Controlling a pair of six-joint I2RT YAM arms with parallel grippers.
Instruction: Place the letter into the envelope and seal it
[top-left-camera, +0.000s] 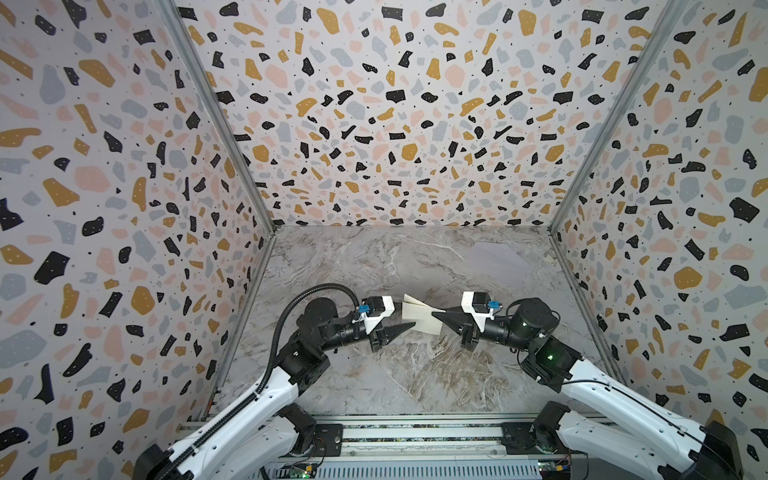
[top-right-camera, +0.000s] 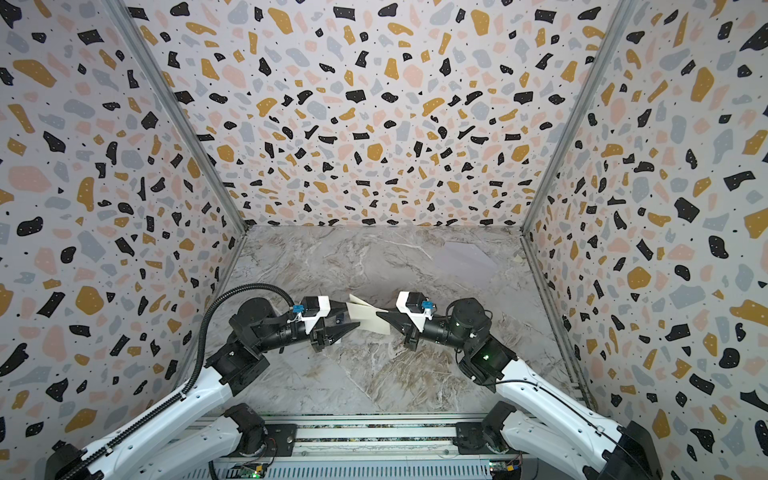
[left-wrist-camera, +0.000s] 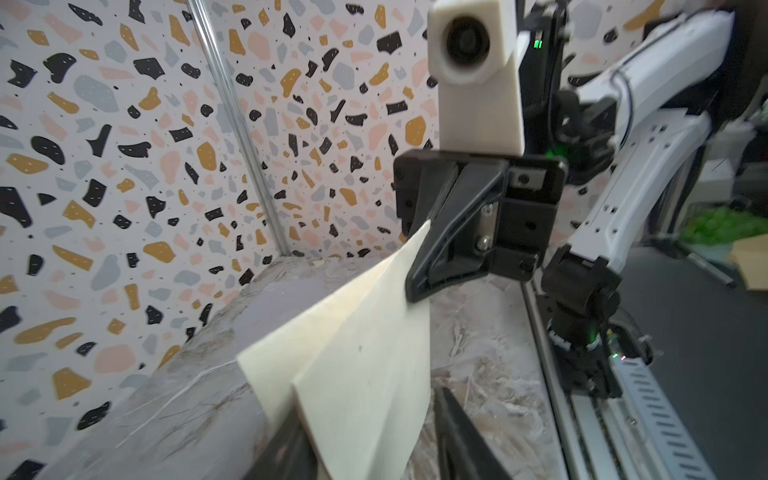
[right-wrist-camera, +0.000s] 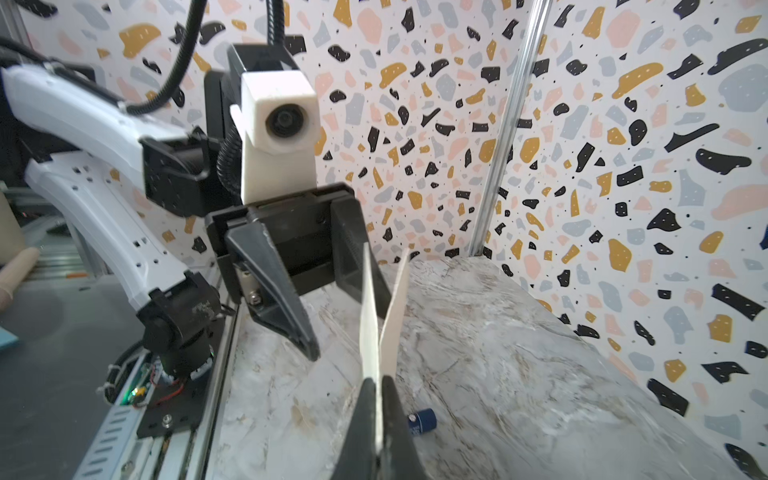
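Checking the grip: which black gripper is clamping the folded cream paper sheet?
The right gripper, shut on the cream letter; the left gripper has open jaws.

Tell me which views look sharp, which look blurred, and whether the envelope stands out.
In both top views: even light, sharp, wide-angle splay of the walls; the envelope nearly blends into the marble table. Left wrist view: the letter near the lens is soft. Right wrist view: the right gripper, shut on the letter, is blurred up close.
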